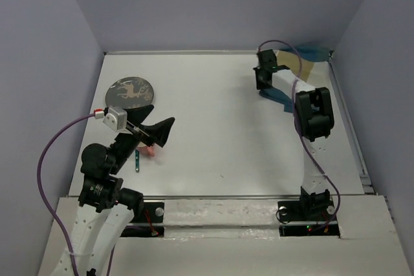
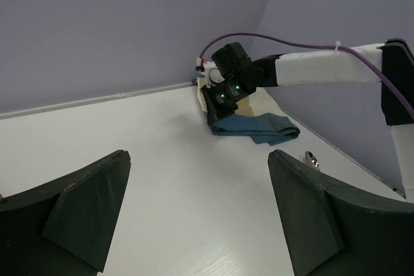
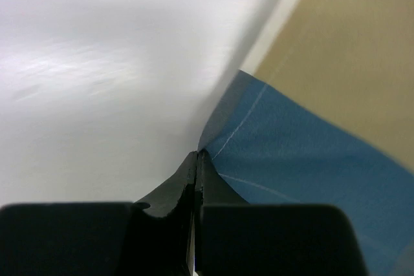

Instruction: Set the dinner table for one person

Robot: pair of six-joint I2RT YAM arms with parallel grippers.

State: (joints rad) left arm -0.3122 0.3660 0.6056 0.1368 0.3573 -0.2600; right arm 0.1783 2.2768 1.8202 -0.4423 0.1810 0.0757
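The dinner table (image 1: 220, 121) is a wide white top. A blue and tan cloth mat (image 1: 292, 68) lies rumpled in its far right corner. My right gripper (image 1: 263, 86) reaches down to the mat's near left edge. In the right wrist view that gripper (image 3: 196, 154) is shut, its tips pinching a corner of the blue cloth (image 3: 291, 159). My left gripper (image 1: 162, 116) hovers over the table's left side. Its jaws (image 2: 199, 156) are wide open with only bare table between them.
A dark round plate (image 1: 129, 89) with a pale animal pattern sits at the far left. A teal utensil handle (image 1: 138, 161) and a small pink thing (image 1: 150, 151) lie under the left arm. A metal spoon (image 2: 312, 158) rests near the mat. Lavender walls enclose the table.
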